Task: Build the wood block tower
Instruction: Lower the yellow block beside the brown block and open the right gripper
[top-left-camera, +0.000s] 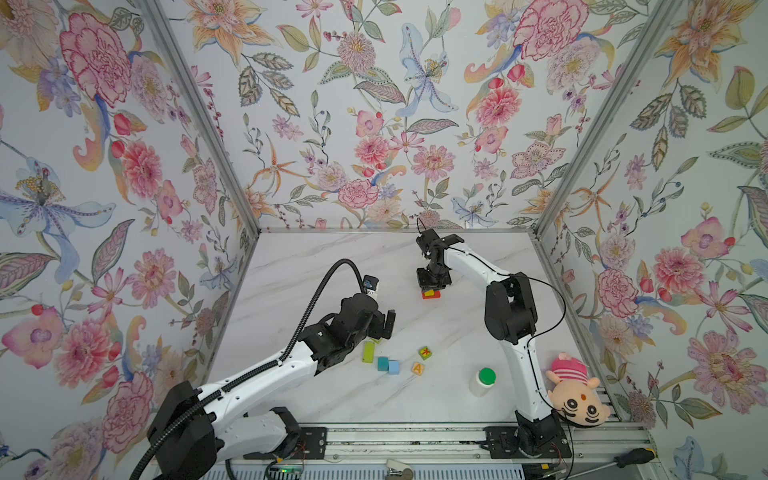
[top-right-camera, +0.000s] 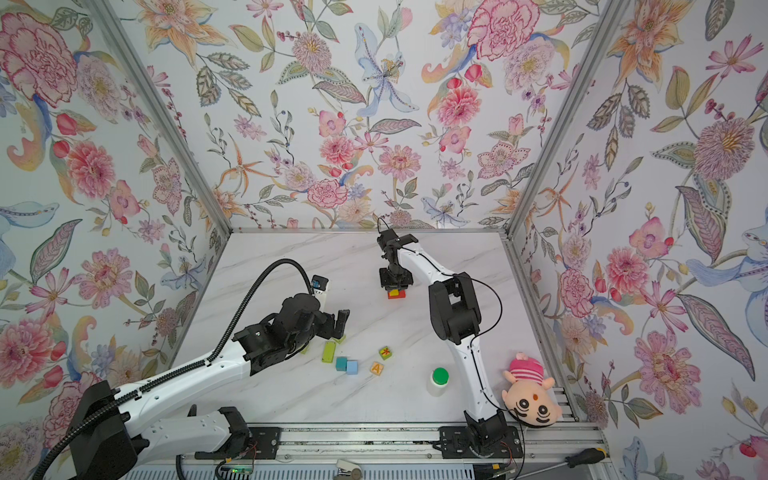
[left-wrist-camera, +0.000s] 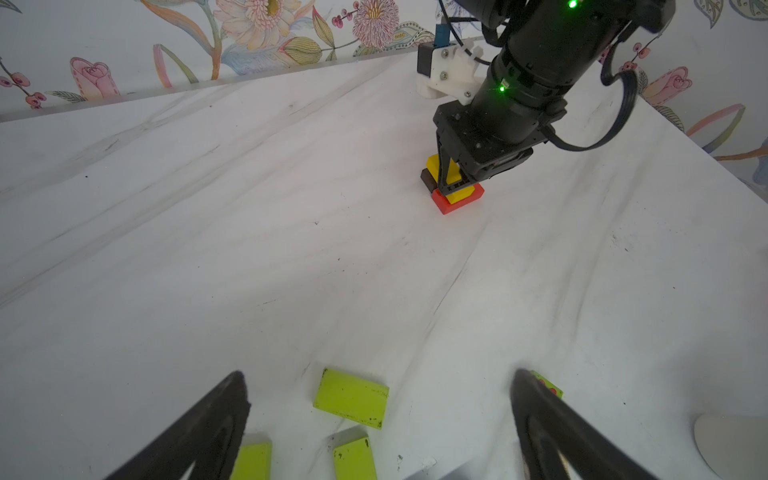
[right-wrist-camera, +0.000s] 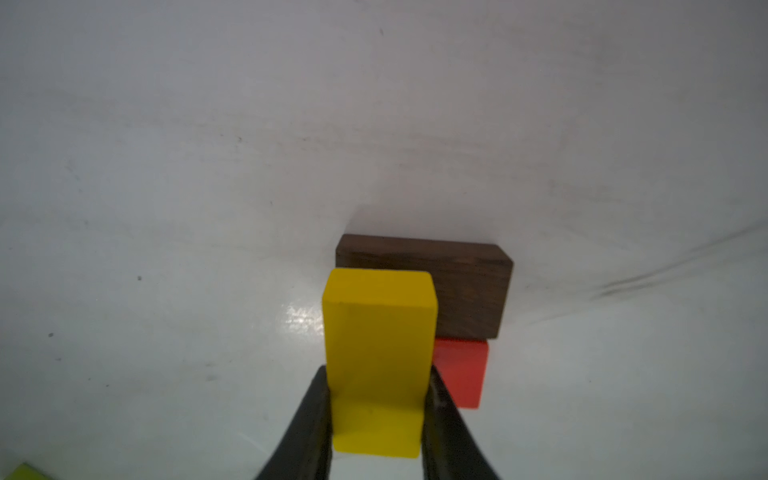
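1. Grip: the yellow block (right-wrist-camera: 378, 332) is clamped by its long sides in the right gripper (right-wrist-camera: 378, 374), so that it can be laid crosswise.
2. The tower (top-left-camera: 431, 294) is only begun: the brown block (right-wrist-camera: 457, 282) and red block (right-wrist-camera: 461, 374) lie touching toward the worktop's (top-left-camera: 332, 266) back edge; whether the yellow block already rests on them cannot be told.
3. The left gripper (left-wrist-camera: 379, 376) is held wide apart and empty above the lime-green oblongs (left-wrist-camera: 351, 399) nearer the front edge, seemingly readied for them.
4. Four cubes (top-left-camera: 382, 363) lie loose beside these.
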